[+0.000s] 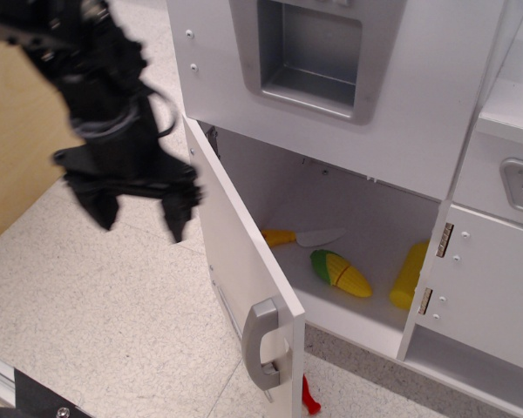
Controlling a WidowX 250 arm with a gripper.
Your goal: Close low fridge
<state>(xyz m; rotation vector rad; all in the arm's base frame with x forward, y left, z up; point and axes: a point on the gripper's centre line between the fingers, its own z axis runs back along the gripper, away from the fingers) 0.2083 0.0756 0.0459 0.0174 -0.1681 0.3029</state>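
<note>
The low fridge (366, 218) is the white compartment under the panel with the grey dispenser. Its flat white door (240, 261) stands partly open, swung out toward me, with the grey curved handle (263, 344) at its lower front edge. Inside lie a toy corn cob (340, 272), a toy knife (298, 237) and a yellow toy (408, 274). My black gripper (138, 213) hangs open and empty to the left of the door's outer face, its right finger close to the door. The arm is blurred.
A red toy bottle (309, 399) lies on the floor, mostly hidden behind the door's bottom corner. A wooden panel (22, 148) stands at the left. A white hinged cabinet door (488, 296) is at the right. Speckled floor lies below.
</note>
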